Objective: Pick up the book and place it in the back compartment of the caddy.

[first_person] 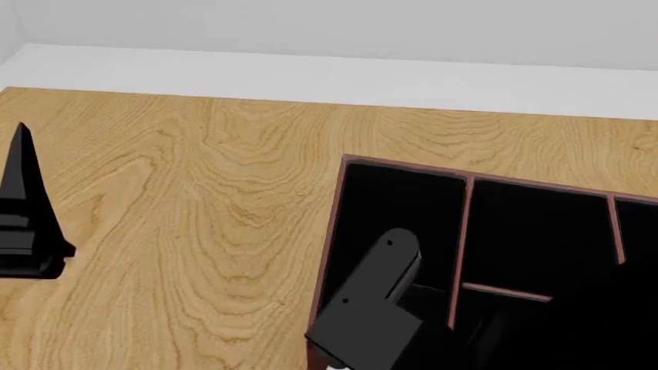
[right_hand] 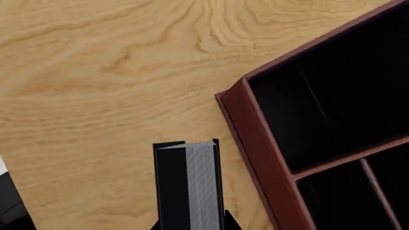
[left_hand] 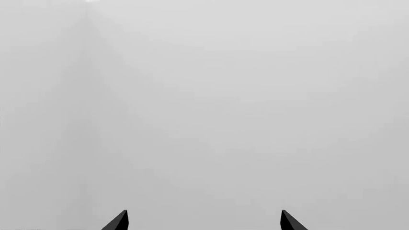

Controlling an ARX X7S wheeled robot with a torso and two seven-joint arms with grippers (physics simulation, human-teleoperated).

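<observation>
Held upright in the right wrist view, the book (right_hand: 188, 184) shows its black cover and grey-white page edges, and its lower end runs down between the tips of the right end effector (right_hand: 191, 225), which appears pinched on it. It hangs above bare wood of the counter (right_hand: 96, 72), just beside the outer wall of the caddy (right_hand: 255, 139) and not yet over any compartment.

My main worry is the red-brown rim: if the book travels sideways while too low, its edge could catch the wall or a thin divider and twist in the grip. The grip seems to hold only one end, so a knock could lever the book loose or tilt it. A second risk is choosing the wrong cell, since the compartment nearest the book need not be the back one. From the head view the right arm hides the book and part of the caddy (first_person: 334, 231), making alignment harder to judge.

Further out, the left end effector (left_hand: 204, 221) is spread wide with nothing between its tips, off to the side.
</observation>
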